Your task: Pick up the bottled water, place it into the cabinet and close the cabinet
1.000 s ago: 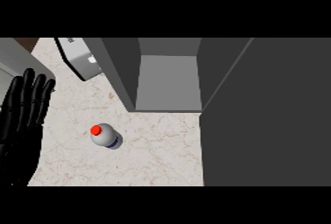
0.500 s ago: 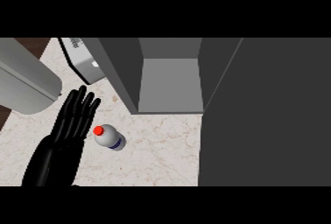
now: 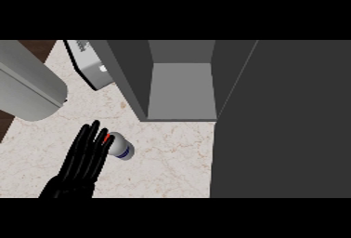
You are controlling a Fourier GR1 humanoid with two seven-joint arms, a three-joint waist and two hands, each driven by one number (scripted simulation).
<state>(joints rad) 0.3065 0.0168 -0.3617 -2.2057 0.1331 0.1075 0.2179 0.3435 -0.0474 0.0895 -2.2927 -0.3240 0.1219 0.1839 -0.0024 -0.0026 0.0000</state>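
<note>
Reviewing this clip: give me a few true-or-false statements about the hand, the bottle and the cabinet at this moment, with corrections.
1. The cabinet stands open. True.
2. The water bottle is inside the cabinet. False: it stands on the counter, in front of the cabinet.
3. The left hand has straight fingers, and they overlap the bottle's red cap. True.
4. The left hand has lifted the bottle off the counter. False: the fingers are not curled round the bottle.
5. The right hand is reaching into the cabinet. False: no right hand shows in the head view.
</note>
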